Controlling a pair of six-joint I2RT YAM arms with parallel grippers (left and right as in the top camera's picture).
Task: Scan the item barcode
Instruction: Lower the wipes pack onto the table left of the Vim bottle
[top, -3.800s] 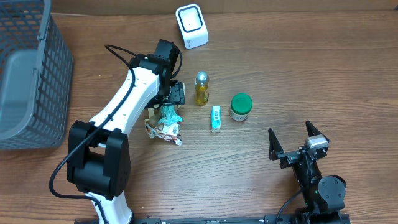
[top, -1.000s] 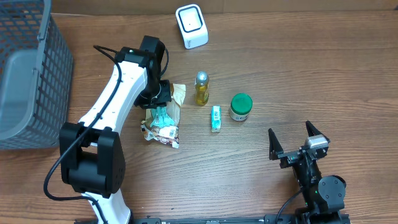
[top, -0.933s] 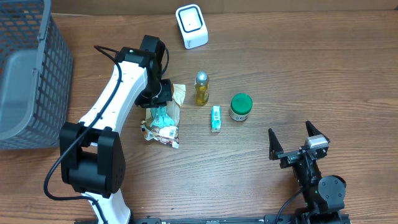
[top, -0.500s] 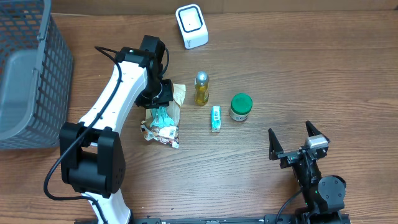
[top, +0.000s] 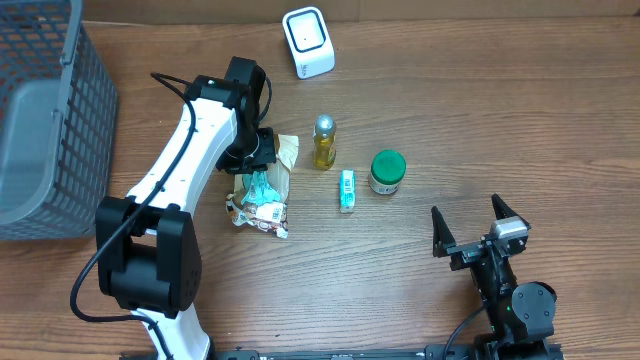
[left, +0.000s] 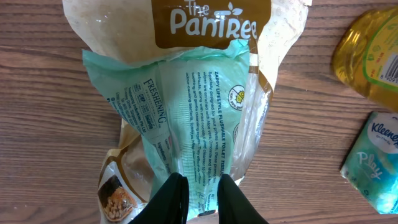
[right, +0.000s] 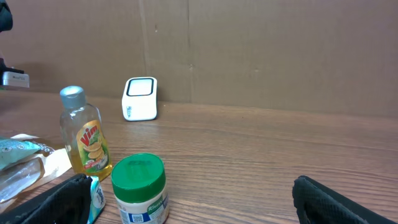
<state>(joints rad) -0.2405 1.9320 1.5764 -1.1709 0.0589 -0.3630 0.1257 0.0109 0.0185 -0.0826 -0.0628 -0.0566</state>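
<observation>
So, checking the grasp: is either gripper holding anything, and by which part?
Left gripper holds nothing, its fingers nearly shut above the teal tissue pack; right gripper holds nothing.

The wooden table (top: 480, 120) carries a mesh basket (top: 95, 130) at its left edge and a scanner (top: 307, 41) by the far edge. Near the middle lie packets (top: 262, 195) (crumpled, heaped), a bottle (top: 323, 142), tissues (top: 347, 190) and a jar (top: 387, 171).
</observation>
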